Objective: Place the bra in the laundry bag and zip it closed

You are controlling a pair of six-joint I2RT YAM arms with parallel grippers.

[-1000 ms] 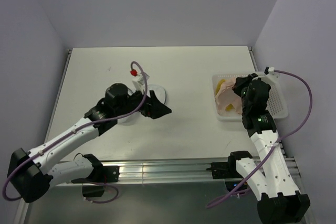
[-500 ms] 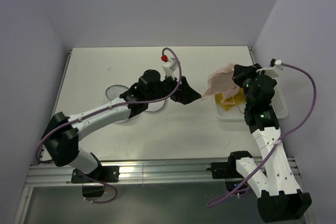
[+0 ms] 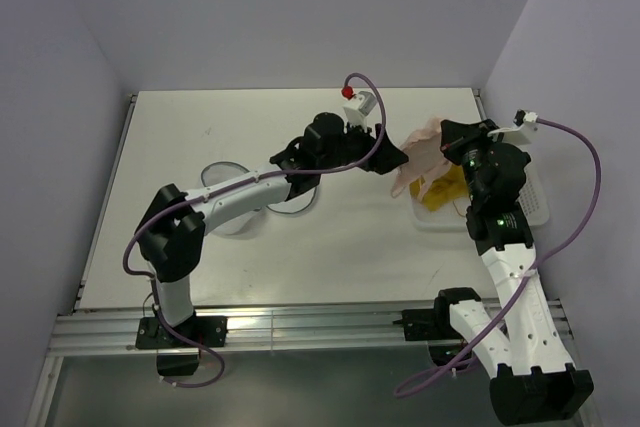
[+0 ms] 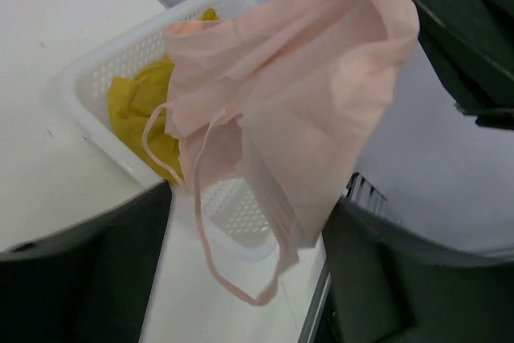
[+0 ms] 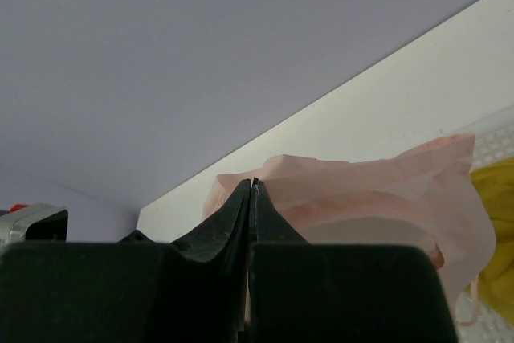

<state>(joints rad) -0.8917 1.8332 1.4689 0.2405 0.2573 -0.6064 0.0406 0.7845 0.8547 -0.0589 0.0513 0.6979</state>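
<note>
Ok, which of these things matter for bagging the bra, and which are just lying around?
For the job:
- the bra, pinched in the right gripper
- the laundry bag
- the left gripper, open near the bra

Just lying about:
- the white basket
- the yellow garment in it
</note>
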